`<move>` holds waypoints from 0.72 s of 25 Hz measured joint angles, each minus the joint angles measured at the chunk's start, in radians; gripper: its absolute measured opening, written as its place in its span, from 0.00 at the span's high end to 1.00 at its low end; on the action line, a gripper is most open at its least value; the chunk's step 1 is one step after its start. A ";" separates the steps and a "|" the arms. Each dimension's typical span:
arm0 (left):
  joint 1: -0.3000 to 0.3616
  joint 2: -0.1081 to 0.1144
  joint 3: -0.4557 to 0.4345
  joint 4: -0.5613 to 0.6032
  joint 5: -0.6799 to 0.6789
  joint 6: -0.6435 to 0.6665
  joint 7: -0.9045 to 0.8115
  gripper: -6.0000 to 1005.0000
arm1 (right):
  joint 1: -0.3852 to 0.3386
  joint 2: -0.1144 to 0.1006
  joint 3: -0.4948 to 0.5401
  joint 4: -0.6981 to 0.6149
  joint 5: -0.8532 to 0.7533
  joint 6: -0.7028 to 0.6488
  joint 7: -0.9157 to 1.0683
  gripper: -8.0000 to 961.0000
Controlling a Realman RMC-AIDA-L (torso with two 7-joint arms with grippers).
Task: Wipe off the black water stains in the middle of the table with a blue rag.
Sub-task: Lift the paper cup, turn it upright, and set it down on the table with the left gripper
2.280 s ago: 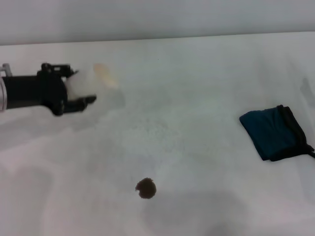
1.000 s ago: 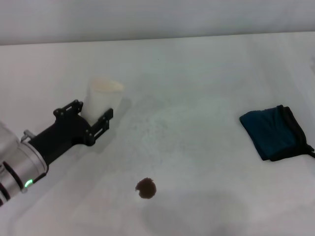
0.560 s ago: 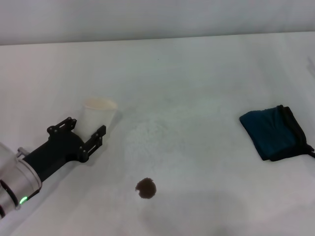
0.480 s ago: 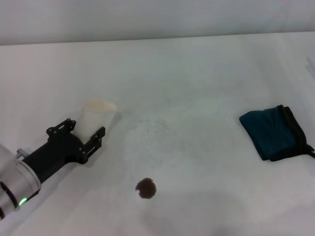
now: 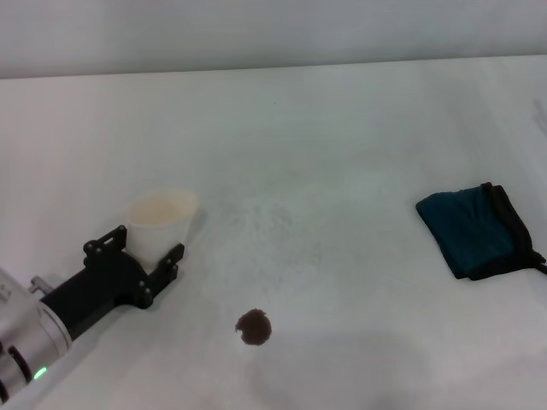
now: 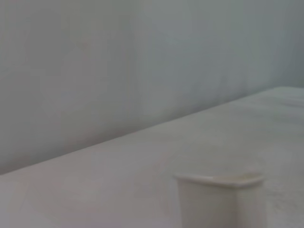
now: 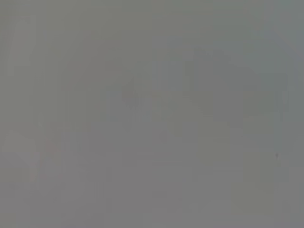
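Your left tool [image 5: 143,254] sits closed around the white cup [image 5: 161,222] on the worktop [image 5: 342,154], the black water stain [image 5: 254,327] and blue rag [image 5: 479,231] untouched.

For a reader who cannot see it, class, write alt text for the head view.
A white table holds a small dark stain near the front centre, untouched, and a blue rag lying far to the right. At the left, the left tool grips a white cup tilted toward the back; the right tool is out of view.
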 joint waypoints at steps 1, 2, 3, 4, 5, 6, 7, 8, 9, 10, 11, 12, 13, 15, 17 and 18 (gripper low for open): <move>0.000 0.000 0.000 0.000 0.000 0.000 0.000 0.44 | 0.000 0.000 0.000 0.000 0.000 -0.006 0.000 0.09; 0.009 0.000 0.000 0.010 0.002 0.000 0.027 0.44 | 0.000 -0.001 0.000 0.000 0.000 -0.011 0.000 0.09; 0.017 0.000 0.000 0.016 0.002 0.000 0.047 0.44 | 0.000 -0.001 0.000 0.000 0.000 -0.016 0.000 0.09; 0.022 0.000 0.000 0.019 0.001 0.000 0.059 0.44 | 0.000 -0.001 0.000 0.000 0.000 -0.018 0.000 0.09; 0.029 0.000 0.000 0.022 -0.003 0.000 0.071 0.44 | 0.000 -0.001 0.000 0.000 0.000 -0.021 0.000 0.09; 0.033 0.000 0.000 0.024 -0.007 -0.001 0.077 0.44 | 0.000 -0.001 0.000 0.000 0.000 -0.021 0.000 0.09; 0.036 0.000 0.000 0.025 -0.011 -0.002 0.079 0.44 | -0.001 -0.001 0.000 0.000 -0.003 -0.022 -0.002 0.09; 0.038 0.000 0.000 0.025 -0.014 -0.003 0.082 0.44 | -0.001 -0.001 0.000 0.000 -0.006 -0.023 -0.006 0.09; 0.039 0.000 0.000 0.025 -0.021 -0.006 0.082 0.44 | -0.002 -0.001 0.001 0.000 -0.009 -0.024 -0.010 0.10; 0.041 0.001 0.000 0.027 -0.027 -0.006 0.082 0.43 | -0.003 -0.001 0.001 0.000 -0.012 -0.024 -0.017 0.10; 0.043 0.002 0.000 0.030 -0.034 -0.005 0.083 0.41 | -0.003 -0.001 0.001 0.000 -0.014 -0.025 -0.022 0.10; 0.045 0.002 -0.001 0.033 -0.041 -0.002 0.083 0.40 | -0.003 -0.002 0.001 0.000 -0.014 -0.026 -0.023 0.10; 0.046 0.003 -0.001 0.036 -0.045 0.001 0.083 0.38 | -0.003 -0.002 0.002 0.001 -0.014 -0.026 -0.024 0.10; 0.052 0.002 -0.001 0.038 -0.045 0.004 0.089 0.35 | -0.002 -0.002 0.002 0.005 -0.018 -0.033 -0.024 0.10; 0.057 0.001 -0.001 0.038 -0.045 0.013 0.099 0.32 | 0.002 -0.002 -0.001 0.008 -0.022 -0.046 -0.025 0.10; 0.062 0.001 -0.002 0.039 -0.044 0.020 0.109 0.31 | 0.004 -0.002 -0.004 0.009 -0.023 -0.052 -0.025 0.10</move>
